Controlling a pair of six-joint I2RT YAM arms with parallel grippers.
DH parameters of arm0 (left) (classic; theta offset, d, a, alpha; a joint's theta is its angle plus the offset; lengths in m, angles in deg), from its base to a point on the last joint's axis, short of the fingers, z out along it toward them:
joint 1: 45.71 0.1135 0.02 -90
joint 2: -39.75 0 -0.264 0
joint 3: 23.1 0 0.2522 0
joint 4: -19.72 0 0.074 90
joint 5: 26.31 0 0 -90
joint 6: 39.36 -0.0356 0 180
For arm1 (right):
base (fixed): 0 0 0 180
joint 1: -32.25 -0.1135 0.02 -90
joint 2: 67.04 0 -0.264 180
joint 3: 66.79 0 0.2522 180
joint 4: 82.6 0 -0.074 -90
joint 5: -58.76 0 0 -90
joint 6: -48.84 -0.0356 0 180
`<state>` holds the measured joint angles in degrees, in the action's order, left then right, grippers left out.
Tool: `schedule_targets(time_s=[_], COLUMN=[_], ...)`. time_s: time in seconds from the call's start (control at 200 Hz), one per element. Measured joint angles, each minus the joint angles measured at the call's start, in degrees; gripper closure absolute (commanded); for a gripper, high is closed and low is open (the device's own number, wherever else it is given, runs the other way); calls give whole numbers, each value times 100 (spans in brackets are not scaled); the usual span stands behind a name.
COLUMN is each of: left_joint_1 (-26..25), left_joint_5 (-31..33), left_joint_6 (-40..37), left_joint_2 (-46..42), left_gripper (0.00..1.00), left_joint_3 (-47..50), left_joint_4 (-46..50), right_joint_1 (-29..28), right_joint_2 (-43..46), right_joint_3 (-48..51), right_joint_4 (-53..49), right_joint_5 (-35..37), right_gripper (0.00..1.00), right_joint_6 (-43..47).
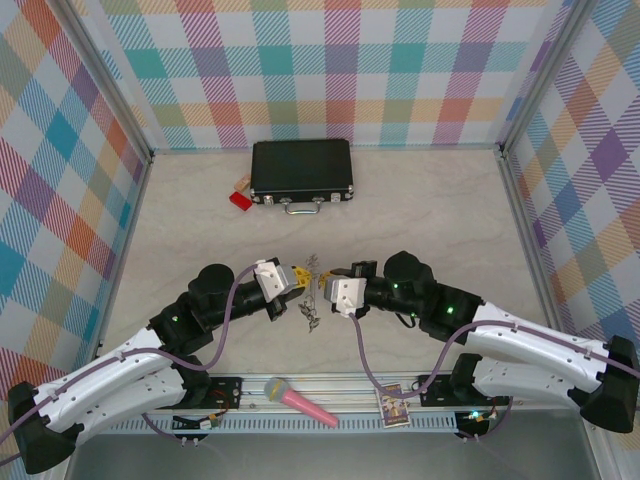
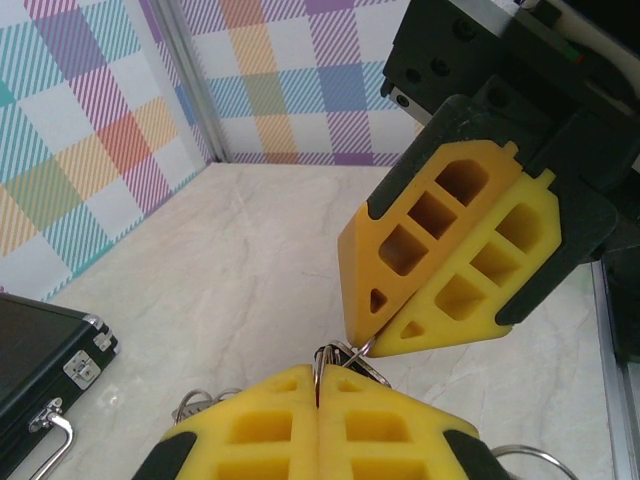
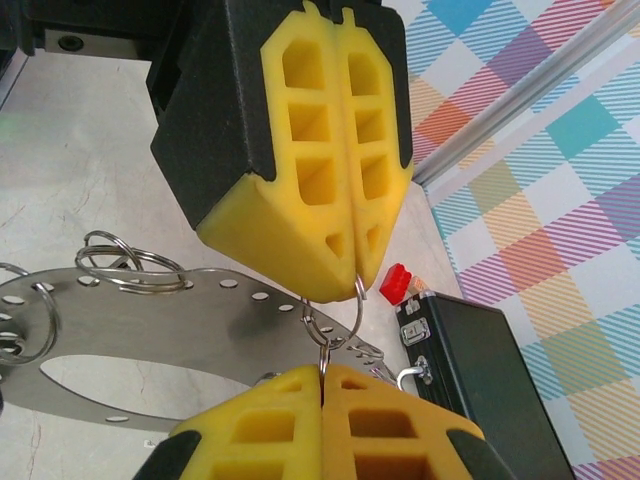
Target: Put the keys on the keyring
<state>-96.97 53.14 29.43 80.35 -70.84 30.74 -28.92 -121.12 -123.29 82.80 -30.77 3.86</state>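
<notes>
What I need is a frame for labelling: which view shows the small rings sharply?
Right wrist: keyring and its small loops crisp. Left wrist: sharp, but yellow fingers hide most loops. Top external: evenly lit, loops too tiny.

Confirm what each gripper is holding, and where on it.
Left gripper and right gripper are both shut, each pinching one of the linked wire loops at the rim of the keyring.

- The left gripper [image 1: 299, 279] and right gripper [image 1: 324, 284] meet tip to tip at the centre, the keyring [image 1: 312, 300] between them: no way through.
- Beyond, bare table [image 1: 450, 220] runs to the black case [image 1: 301, 170] and red block [image 1: 240, 199].
- Near edge: pink microphone [image 1: 300, 402] and, possibly, a card pack [image 1: 394, 408].
</notes>
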Motion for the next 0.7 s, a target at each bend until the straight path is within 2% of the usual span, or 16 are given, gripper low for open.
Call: schedule_targets(time_s=[0.23,0.42,0.48,0.54,0.7], left_joint_1=[-4,-4,-4,-4,-4], left_joint_5=[35,39,44,63,229], left_joint_6=[256,850,1071,1255,1591], left_joint_2=[17,103,109,125,157], left_gripper=[100,100,100,100,100], left_joint_3=[-15,-79,-79,-79,-63], left_joint_4=[-31,-105,-166,-280,-844], right_joint_1=[0,0,0,0,-33], right_joint_2=[7,7,7,11,125], right_joint_3=[28,98,114,129,234], right_joint_4=[87,264,306,372,350], right_joint_5=[-7,-28,-28,-24,98], right_gripper=[100,100,93,74,67], right_joint_6=[-109,-278,-356,-483,-892])
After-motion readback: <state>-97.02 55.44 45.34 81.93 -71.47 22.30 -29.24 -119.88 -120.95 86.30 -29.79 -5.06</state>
